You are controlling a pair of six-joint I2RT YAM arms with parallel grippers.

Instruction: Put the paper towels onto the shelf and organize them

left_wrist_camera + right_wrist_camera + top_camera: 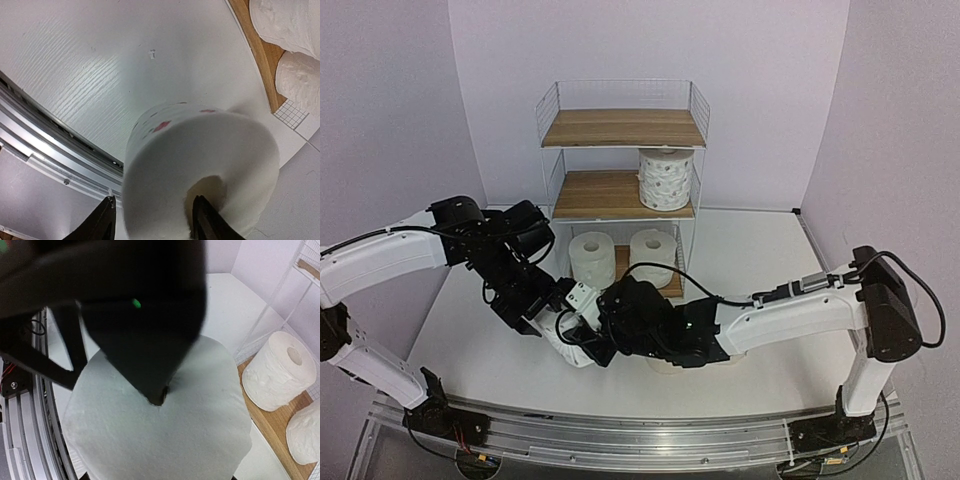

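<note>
Roll (200, 150), pink-dotted: lifted off bench (770, 260), near front edge, left of middle, between both hands. Left hand (155, 222): astride roll wall, one finger in core, other outside; cannot tell whether pinching or slack. Right hand (605, 330): in against same roll from right side; fingers hidden behind roll in wrist view, so cannot tell if spread or pinching. Looks like hand-to-hand pass, judged from pose only.

To do it well: get right hand firm on roll body before letting left go. Pull left finger straight out along core, no sideways drag, or soft wall dents and roll tips. Keep roll axis steady, then carry toward shelf (620, 128) at back edge. Watch wire sides on entry.

Shelf contents:
- Top board: bare.
- Middle board: second dotted roll (666, 178), upright at right end, left part free.
- Bottom board: left white roll (592, 258) and right white roll (653, 257), upright, side by side; touching or not, cannot tell.

Likely best slot: middle board, beside matching print.
</note>
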